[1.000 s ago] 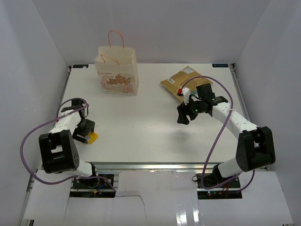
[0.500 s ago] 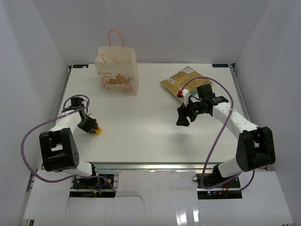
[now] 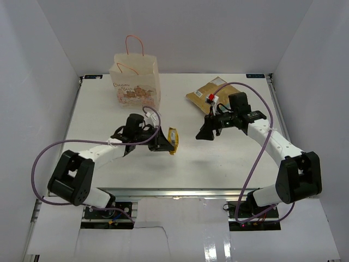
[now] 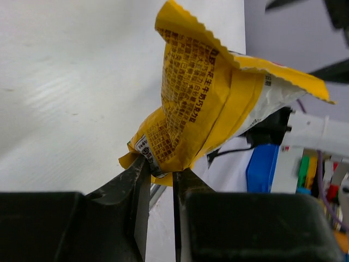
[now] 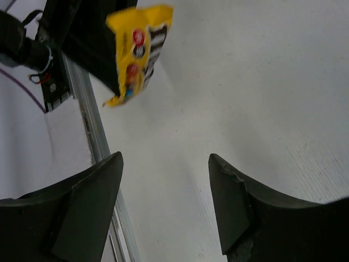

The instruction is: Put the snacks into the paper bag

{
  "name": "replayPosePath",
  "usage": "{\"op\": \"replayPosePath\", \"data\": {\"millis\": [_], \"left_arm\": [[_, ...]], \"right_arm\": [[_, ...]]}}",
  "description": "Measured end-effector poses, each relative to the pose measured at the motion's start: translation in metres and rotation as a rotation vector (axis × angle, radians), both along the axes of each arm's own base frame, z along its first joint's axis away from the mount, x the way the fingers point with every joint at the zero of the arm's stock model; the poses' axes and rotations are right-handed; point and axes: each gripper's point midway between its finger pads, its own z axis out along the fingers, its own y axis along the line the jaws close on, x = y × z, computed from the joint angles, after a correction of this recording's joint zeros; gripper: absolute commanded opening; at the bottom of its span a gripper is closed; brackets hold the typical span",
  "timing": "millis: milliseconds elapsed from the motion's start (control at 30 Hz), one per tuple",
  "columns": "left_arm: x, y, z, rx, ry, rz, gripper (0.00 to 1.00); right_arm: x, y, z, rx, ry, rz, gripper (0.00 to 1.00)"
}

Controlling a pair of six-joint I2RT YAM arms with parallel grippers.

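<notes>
The left pincer [image 4: 158,174] pinches one end of the crinkly yellow M&M's packet [image 4: 207,103] above the middle of the tabletop [image 3: 180,117], probably so it can drop into the cream paper bag [image 3: 136,82] near the far left corner. The right pincer [image 5: 163,164] is wide open and holds nothing.

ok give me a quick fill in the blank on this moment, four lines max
1. The left gripper is shut on the ___ M&M's packet.
2. The right gripper holds nothing, its jaws ___.
3. The paper bag stands ___ at the far side.
4. The tan crinkly pouch is not yet inside the ___.

Missing words: yellow; open; upright; paper bag
</notes>
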Motion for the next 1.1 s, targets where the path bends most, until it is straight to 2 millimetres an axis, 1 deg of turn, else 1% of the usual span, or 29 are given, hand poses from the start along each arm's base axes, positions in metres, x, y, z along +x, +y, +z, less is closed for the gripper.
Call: {"op": "replayPosePath", "data": {"millis": [67,100,167,233,300,433,533,567,600,633,667,700,733,767,800,833,867,933,1000,1033,1067,1100], "left_arm": [[-0.017,-0.024,-0.007,-0.005,0.003,-0.092,0.03],[-0.022,-0.032,-0.011,-0.002,0.009,-0.122,0.03],[-0.028,-0.049,-0.019,0.006,0.021,-0.172,0.03],[-0.029,-0.061,-0.022,0.010,0.024,-0.202,0.03],[-0.029,-0.070,-0.024,0.010,0.016,-0.220,0.03],[-0.027,-0.077,-0.020,0.004,-0.004,-0.231,0.03],[-0.027,-0.079,-0.019,-0.001,-0.012,-0.235,0.03],[-0.027,-0.079,-0.019,0.000,-0.012,-0.236,0.03],[-0.027,-0.079,-0.019,0.000,-0.013,-0.234,0.03],[-0.027,-0.079,-0.019,0.001,-0.014,-0.233,0.04],[-0.027,-0.079,-0.019,0.001,-0.016,-0.232,0.04],[-0.026,-0.080,-0.019,0.002,-0.017,-0.231,0.06],[-0.026,-0.080,-0.019,0.001,-0.019,-0.230,0.15],[-0.026,-0.079,-0.018,0.003,-0.021,-0.226,0.20],[-0.025,-0.079,-0.018,0.004,-0.024,-0.223,0.25],[-0.024,-0.079,-0.018,0.007,-0.027,-0.217,0.35],[-0.023,-0.078,-0.017,0.010,-0.033,-0.212,0.39],[-0.021,-0.076,-0.014,0.019,-0.052,-0.191,0.47],[-0.017,-0.072,-0.006,0.035,-0.088,-0.164,0.50],[-0.014,-0.068,0.000,0.048,-0.115,-0.143,0.53],[-0.011,-0.063,0.006,0.062,-0.148,-0.126,0.60],[-0.009,-0.058,0.013,0.079,-0.184,-0.102,0.64]], "right_arm": [[0.010,0.004,0.001,-0.012,0.065,-0.097,0.74],[0.015,0.006,0.002,-0.016,0.103,-0.154,0.77],[0.020,0.013,0.004,-0.014,0.159,-0.221,0.78],[0.021,0.021,0.004,-0.010,0.214,-0.276,0.78],[0.017,0.030,0.003,-0.012,0.251,-0.289,0.79],[0.010,0.042,-0.002,-0.019,0.297,-0.314,0.77],[0.002,0.045,-0.014,-0.048,0.330,-0.337,0.69],[0.001,0.045,-0.019,-0.059,0.341,-0.348,0.61],[0.001,0.045,-0.021,-0.066,0.344,-0.356,0.57],[0.002,0.044,-0.024,-0.072,0.350,-0.369,0.45],[0.004,0.044,-0.026,-0.077,0.353,-0.382,0.38],[0.005,0.044,-0.027,-0.080,0.357,-0.388,0.31],[0.006,0.044,-0.029,-0.083,0.359,-0.389,0.24],[0.006,0.044,-0.031,-0.086,0.361,-0.388,0.12],[0.007,0.044,-0.032,-0.087,0.363,-0.389,0.08],[0.007,0.044,-0.032,-0.087,0.362,-0.387,0.08],[0.008,0.044,-0.031,-0.084,0.359,-0.385,0.08],[0.009,0.046,-0.026,-0.074,0.341,-0.365,0.08],[0.011,0.049,-0.017,-0.066,0.308,-0.335,0.08],[0.012,0.050,-0.012,-0.060,0.281,-0.315,0.08],[0.015,0.051,-0.004,-0.051,0.247,-0.293,0.08],[0.018,0.052,0.004,-0.049,0.208,-0.267,0.08]]}}
